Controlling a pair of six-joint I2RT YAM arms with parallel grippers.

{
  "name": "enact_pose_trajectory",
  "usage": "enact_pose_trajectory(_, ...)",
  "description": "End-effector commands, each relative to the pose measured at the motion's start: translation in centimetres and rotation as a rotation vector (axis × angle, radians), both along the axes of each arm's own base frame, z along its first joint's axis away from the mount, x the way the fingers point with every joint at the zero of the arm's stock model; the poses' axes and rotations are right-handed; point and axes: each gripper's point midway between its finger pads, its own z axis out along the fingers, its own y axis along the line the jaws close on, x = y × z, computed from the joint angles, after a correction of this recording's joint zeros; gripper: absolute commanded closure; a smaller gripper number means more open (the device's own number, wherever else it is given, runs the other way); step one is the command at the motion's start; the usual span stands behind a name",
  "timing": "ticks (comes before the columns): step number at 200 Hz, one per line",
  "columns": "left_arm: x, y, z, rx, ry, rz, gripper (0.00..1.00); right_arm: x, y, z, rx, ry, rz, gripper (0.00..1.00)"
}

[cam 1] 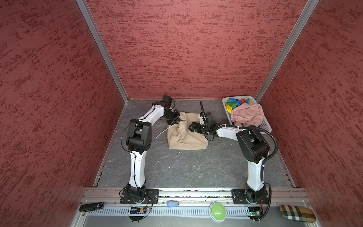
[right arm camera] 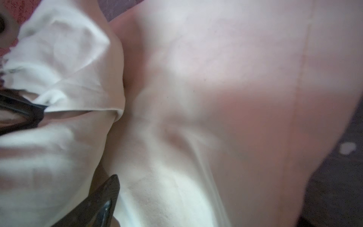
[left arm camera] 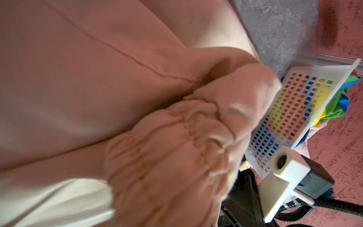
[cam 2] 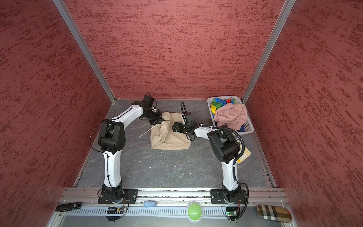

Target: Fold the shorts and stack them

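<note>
You're on the first pair: the beige shorts [cam 1: 186, 135] lie half folded mid-table, your left gripper [cam 1: 175, 122] pinched shut on their bunched waist edge, your right gripper [cam 1: 191, 127] spread wide just above them. The pink shorts [cam 1: 247, 116] and rainbow shorts [cam 1: 233, 104] sit in the basket [cam 1: 265, 124], with nothing stacked yet

A robot lab test booth: red panel walls [cam 1: 186, 49], aluminium rail [cam 1: 196, 194], green button [cam 1: 217, 211]
</note>
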Motion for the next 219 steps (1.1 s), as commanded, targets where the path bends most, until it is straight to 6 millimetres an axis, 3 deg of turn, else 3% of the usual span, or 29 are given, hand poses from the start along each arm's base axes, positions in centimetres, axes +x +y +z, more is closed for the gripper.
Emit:
enact_pose_trajectory(1,1.0,-1.8,1.2,-0.08,-0.059,0.024,1.0,-3.1,-0.8,-3.7,-0.043,0.142,0.004,0.01)
enact_pose_trajectory(14,1.2,-2.2,1.2,-0.104,-0.068,0.032,0.99,-3.4,-0.9,-3.3,-0.036,0.141,0.007,0.01)
enact_pose_trajectory(37,2.1,-2.6,3.0,-0.177,-0.139,0.05,0.71,-3.8,-1.5,-1.2,-0.044,0.11,0.0,0.01)
enact_pose_trajectory(51,2.8,-2.4,5.8,-0.217,-0.216,0.056,0.37,-3.9,-2.7,0.4,-0.091,0.076,-0.013,0.01)
enact_pose_trajectory(55,3.0,-2.3,7.1,-0.227,-0.25,0.051,0.22,-4.0,-3.1,0.8,-0.11,0.066,-0.02,0.01)
enact_pose_trajectory(58,3.1,-2.2,7.9,-0.233,-0.269,0.046,0.04,-4.0,-3.3,1.3,-0.12,0.057,-0.022,0.01)
enact_pose_trajectory(60,3.1,-2.1,8.5,-0.236,-0.285,0.043,0.0,-4.0,-3.6,1.5,-0.132,0.049,-0.027,0.01)
enact_pose_trajectory(88,3.1,0.1,15.8,-0.259,-0.433,0.037,0.01,-4.0,-6.1,5.2,-0.234,-0.044,-0.063,0.01)
enact_pose_trajectory(108,2.2,1.9,17.8,-0.297,-0.468,0.077,0.01,-3.7,-6.6,6.9,-0.264,-0.082,-0.074,0.01)
enact_pose_trajectory(129,0.8,2.5,16.5,-0.348,-0.445,0.111,0.0,-3.3,-5.3,7.3,-0.277,-0.09,-0.063,0.01)
enact_pose_trajectory(163,-0.7,3.2,10.8,-0.437,-0.341,0.204,0.01,-3.0,-0.4,5.7,-0.392,-0.088,0.011,0.01)
enact_pose_trajectory(187,-1.4,4.2,8.3,-0.453,-0.303,0.252,0.01,-3.0,1.9,5.7,-0.457,-0.123,0.027,0.01)
enact_pose_trajectory(219,-2.0,4.2,4.7,-0.493,-0.243,0.318,0.01,-2.1,1.3,3.5,-0.709,-0.13,-0.001,0.01)
